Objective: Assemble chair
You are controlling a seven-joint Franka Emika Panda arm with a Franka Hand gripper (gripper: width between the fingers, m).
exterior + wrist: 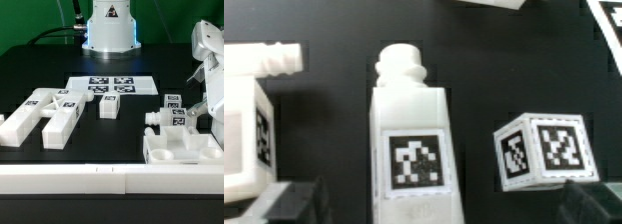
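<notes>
The gripper [446, 200] is hanging wide open over the table [120, 138] and is holding nothing. In the exterior view it is sitting at 3 o'clock, above a small bunch of chair parts.

The wrist view is showing a bar [411, 135] with a round peg, lying lined up between the two fingers [295, 205]. A cube [544, 150] is lying just beside the bar, and a peg piece [251, 110] is lying on its other side.

The seat block [180, 150] is lying at 4 o'clock. More pieces [45, 115] are lying at 9 o'clock, and the marker board [108, 85] is at 12 o'clock.

It looks like the gripper is getting ready to pick up the bar. To do it well, it should be coming straight down, keeping the bar in the middle and not bumping the cube. Then it should be squeezing the bar's flat sides, away from the peg.
</notes>
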